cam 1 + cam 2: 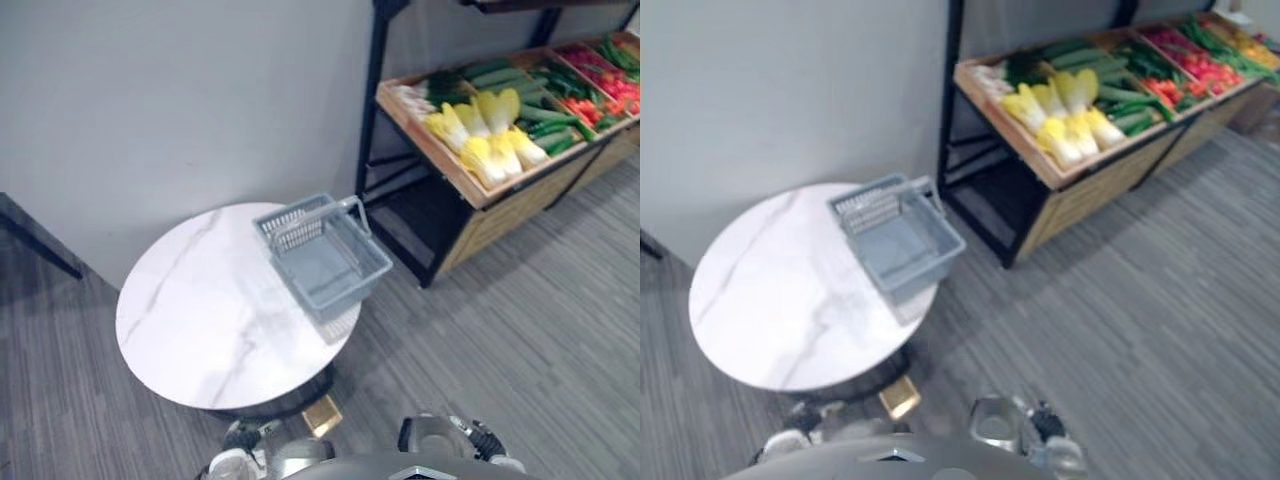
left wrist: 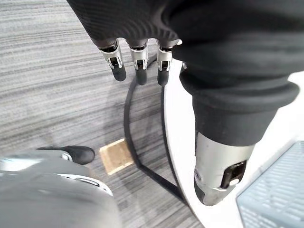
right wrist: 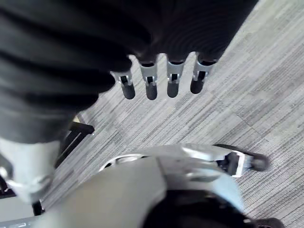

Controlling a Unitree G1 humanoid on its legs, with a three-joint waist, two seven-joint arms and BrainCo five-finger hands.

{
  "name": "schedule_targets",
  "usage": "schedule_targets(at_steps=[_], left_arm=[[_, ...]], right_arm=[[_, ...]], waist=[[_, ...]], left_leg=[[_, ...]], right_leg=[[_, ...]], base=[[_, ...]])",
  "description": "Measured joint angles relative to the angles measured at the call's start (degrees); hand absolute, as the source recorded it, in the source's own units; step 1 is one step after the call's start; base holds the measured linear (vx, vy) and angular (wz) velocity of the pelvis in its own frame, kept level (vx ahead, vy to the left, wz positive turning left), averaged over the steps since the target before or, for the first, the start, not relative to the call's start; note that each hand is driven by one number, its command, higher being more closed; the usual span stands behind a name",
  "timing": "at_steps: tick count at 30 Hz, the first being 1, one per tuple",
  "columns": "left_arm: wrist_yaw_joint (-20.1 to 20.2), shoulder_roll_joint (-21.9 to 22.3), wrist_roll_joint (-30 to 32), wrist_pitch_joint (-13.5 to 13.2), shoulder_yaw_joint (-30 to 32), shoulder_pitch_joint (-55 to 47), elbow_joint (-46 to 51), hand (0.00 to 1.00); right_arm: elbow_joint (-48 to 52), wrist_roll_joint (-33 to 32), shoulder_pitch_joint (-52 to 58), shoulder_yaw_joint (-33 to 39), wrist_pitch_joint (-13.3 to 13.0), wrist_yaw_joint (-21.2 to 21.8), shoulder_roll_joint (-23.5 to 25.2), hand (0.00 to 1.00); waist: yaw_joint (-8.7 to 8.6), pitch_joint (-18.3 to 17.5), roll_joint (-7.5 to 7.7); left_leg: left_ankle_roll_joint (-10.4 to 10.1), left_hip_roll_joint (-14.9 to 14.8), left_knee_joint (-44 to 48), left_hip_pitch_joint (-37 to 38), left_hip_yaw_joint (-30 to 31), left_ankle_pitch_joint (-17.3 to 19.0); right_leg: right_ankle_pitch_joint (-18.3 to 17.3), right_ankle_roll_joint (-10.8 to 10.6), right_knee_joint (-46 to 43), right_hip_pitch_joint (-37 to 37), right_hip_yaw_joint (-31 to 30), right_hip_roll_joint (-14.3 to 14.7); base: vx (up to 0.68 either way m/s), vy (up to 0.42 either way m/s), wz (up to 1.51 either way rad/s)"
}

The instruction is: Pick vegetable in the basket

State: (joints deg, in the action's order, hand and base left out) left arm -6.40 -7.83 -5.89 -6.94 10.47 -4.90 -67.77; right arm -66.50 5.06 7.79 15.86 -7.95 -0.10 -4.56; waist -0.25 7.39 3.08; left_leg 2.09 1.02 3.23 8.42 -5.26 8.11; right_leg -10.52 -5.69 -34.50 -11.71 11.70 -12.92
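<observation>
Yellow-white leafy vegetables [image 1: 485, 135] lie on the wooden shelf [image 1: 505, 212], well apart from the left hand [image 2: 140, 61] and right hand [image 3: 173, 78], whose straight fingers hold nothing; the grey plastic basket [image 1: 297, 232] stands on the round white marble table [image 1: 200, 310]

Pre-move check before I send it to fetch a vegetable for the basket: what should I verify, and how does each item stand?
1. Basket empty and ready: ok, nothing seen inside.
2. Basket seated securely on the table: cannot tell; it sits at the edge nearest the shelf, and one corner seems to overhang.
3. Left robot hand free: ok, fingers relaxed and holding nothing.
4. Right robot hand free: ok, fingers relaxed and holding nothing.
5. Vegetables within reach: not ok; the cabbages lie on the shelf, well away from both hands, so the robot probably has to step closer first.
</observation>
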Motion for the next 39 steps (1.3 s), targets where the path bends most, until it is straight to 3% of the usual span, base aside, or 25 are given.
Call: schedule_targets(at_steps=[1, 3, 4, 5, 6, 7, 9, 10, 14, 18, 22, 26, 27, 29, 31, 35, 39], left_arm=[[0.0, 0.8, 0.0, 0.0, 1.4, 0.3, 0.0, 0.0], [0.0, 1.7, 0.1, 0.0, 3.9, 0.6, 0.1, 0.0], [0.1, 2.0, 0.5, 0.0, 7.2, 0.3, 0.5, 0.0], [0.1, 1.9, 0.5, -0.1, 8.8, 0.0, 0.8, 0.0], [0.1, 3.3, 0.5, 0.1, 10.9, 0.3, 0.5, 0.0], [0.3, 5.0, 0.4, -0.3, 12.8, -0.6, 0.6, 0.0], [0.5, 7.1, -0.6, -0.2, 15.2, -1.6, 0.5, 0.0], [0.5, 7.3, -0.8, -0.1, 16.2, -1.9, 0.3, 0.0], [2.0, 7.3, -2.1, 0.0, 16.8, -3.4, 0.0, 0.0], [2.3, 7.1, -2.0, 0.0, 16.4, -3.4, -0.4, 0.0], [2.3, 6.8, -1.8, 0.0, 15.5, -3.4, -0.5, 0.0], [2.2, 5.5, 0.1, 0.1, 13.9, -3.8, -0.5, 0.0], [2.1, 4.8, 1.1, 0.1, 12.5, -4.3, -0.5, 0.0], [2.0, 3.4, 2.6, 0.2, 8.7, -4.6, -0.5, 0.0], [1.3, 1.7, 7.3, -0.3, 1.7, -4.8, 0.1, 0.0], [1.2, 0.0, 9.3, -0.5, -4.5, -4.8, 0.6, 0.0], [2.3, -1.1, 9.3, -0.5, -9.1, -4.4, 2.0, 0.0]], right_arm=[[-0.2, -0.1, 0.4, 0.4, 0.3, 0.0, 0.1, 0.0], [-0.3, -0.2, 0.8, 0.8, 0.4, 0.2, 0.2, 0.0], [-0.2, -0.4, 1.0, 0.7, 0.4, 0.4, 0.6, 0.0], [-0.2, -0.5, 1.3, 0.7, 0.4, 0.5, 1.1, 0.0], [-0.5, -0.6, 0.6, 1.0, 0.5, 0.7, 0.3, 0.0], [-0.2, -0.6, 0.4, 1.1, 0.4, 0.6, -1.1, 0.0], [-0.3, -0.6, -1.2, 0.9, 0.4, 1.2, -2.1, 0.0], [-0.4, -0.4, -1.7, 1.0, 0.3, 1.5, -2.3, 0.0], [-1.4, -0.6, -2.1, 0.4, 0.2, 2.1, -2.9, 0.0], [-2.1, -1.7, -1.8, 1.1, 0.3, 1.8, -3.4, 0.0], [-1.9, -1.7, -2.0, 2.7, 0.2, 1.4, -3.6, 0.0], [-1.6, -0.5, -4.4, 7.4, 0.4, 0.1, -5.7, 0.0], [0.5, 0.4, -4.8, 7.4, 0.4, -0.2, -7.3, 0.0], [6.8, 2.5, -4.7, 6.4, 0.5, -0.4, -11.2, 0.0], [19.2, 8.3, -4.5, 4.6, 0.2, -1.5, -19.2, 0.0], [29.7, 13.0, -6.3, 2.4, -0.3, -3.1, -27.6, 0.0], [42.2, 17.7, -9.6, -4.3, -1.6, -2.4, -35.0, 0.0]], waist=[[-0.1, 0.1, -0.56], [-0.12, 0.2, -0.94], [0.29, 0.0, 0.26], [0.31, 0.0, 1.68], [0.48, 0.7, -0.89], [0.54, 0.3, -1.91], [0.75, 0.2, -4.58], [0.69, 0.2, -4.77], [0.67, 0.2, -4.44], [0.21, 0.1, -4.54], [0.09, 0.0, -4.55], [-1.02, -0.6, -4.75], [-1.02, -0.6, -3.71], [-1.28, -0.6, -3.26], [-2.51, -0.8, -3.59], [-3.01, -1.0, -3.85], [-3.0, -1.2, -4.47]], left_leg=[[-0.7, -0.7, 0.1, 0.0, 2.9, 0.4], [-2.4, -1.8, 1.2, -0.1, 7.3, 1.6], [-4.6, -2.0, 2.6, -0.4, 9.3, 3.3], [-5.6, -1.9, 3.2, -0.3, 9.0, 4.1], [-6.3, -4.8, 4.0, -0.1, 8.7, 4.9], [-7.7, -7.0, 3.8, -0.3, 5.9, 3.6], [-9.8, -10.3, 2.3, -0.2, 6.4, 1.7], [-10.3, -10.9, 2.0, -0.2, 6.8, 0.6], [-10.5, -13.1, 0.5, -1.1, 6.8, -5.8], [-10.6, -13.2, -2.6, -1.8, 0.4, -9.6], [-10.7, -13.7, -5.3, -1.2, -2.3, -9.6], [-11.3, -13.4, -6.0, -2.4, -7.0, -5.5], [-11.0, -12.6, -6.1, -2.5, -8.5, -5.2], [-10.7, -11.6, -5.9, -2.9, -10.1, -4.8], [-10.4, -9.8, -5.9, -4.0, -11.3, -4.6], [-10.2, -8.9, -5.9, -4.2, -11.7, -4.5], [-9.6, -8.7, -5.1, -4.3, -11.8, -4.3]], right_leg=[[0.7, -0.3, 9.8, -0.1, -4.6, 2.0], [3.1, -0.1, 19.0, 0.1, -13.1, 3.7], [8.2, -1.1, 23.7, 1.4, -16.7, 2.9], [12.5, -3.1, 24.2, 2.3, -15.6, 1.5], [11.3, -3.3, 22.0, 3.1, -12.2, 3.1], [9.0, -1.7, 21.3, 3.3, -9.8, 4.3], [7.8, 0.1, 21.4, 4.8, -6.3, 6.8], [7.6, 0.5, 21.9, 5.5, -5.1, 7.2], [7.2, 2.4, 26.0, 9.4, -0.3, 9.0], [7.7, 3.2, 27.8, 9.4, 1.9, 9.0], [9.3, 2.5, 30.9, 9.9, 1.8, 9.9], [12.5, 1.7, 35.1, 8.9, -1.5, 10.6], [14.3, 1.6, 37.0, 8.9, -3.4, 10.5], [15.5, 1.0, 38.7, 8.6, -5.5, 9.6], [16.1, 0.2, 38.5, 6.5, -7.4, 8.0], [17.2, -0.2, 38.3, 5.7, -8.6, 7.4], [17.8, -0.3, 38.2, 5.1, -9.1, 7.6]], base=[[0.39, -0.265, 1.02], [0.43, -0.367, 1.31], [0.52, -0.541, 1.38], [0.39, -0.494, 1.21], [0.34, -0.469, 1.03], [0.31, -0.399, 0.85], [0.3, -0.356, 0.68], [0.18, -0.278, 0.78], [0.11, -0.284, 0.56], [-0.03, -0.118, 0.32], [-0.1, -0.002, 0.04], [-0.12, 0.089, -0.23], [-0.09, 0.077, -0.73], [-0.07, 0.078, -0.53], [-0.04, 0.105, -0.26], [0.03, 0.055, -0.11], [0.08, 0.016, -0.06]])
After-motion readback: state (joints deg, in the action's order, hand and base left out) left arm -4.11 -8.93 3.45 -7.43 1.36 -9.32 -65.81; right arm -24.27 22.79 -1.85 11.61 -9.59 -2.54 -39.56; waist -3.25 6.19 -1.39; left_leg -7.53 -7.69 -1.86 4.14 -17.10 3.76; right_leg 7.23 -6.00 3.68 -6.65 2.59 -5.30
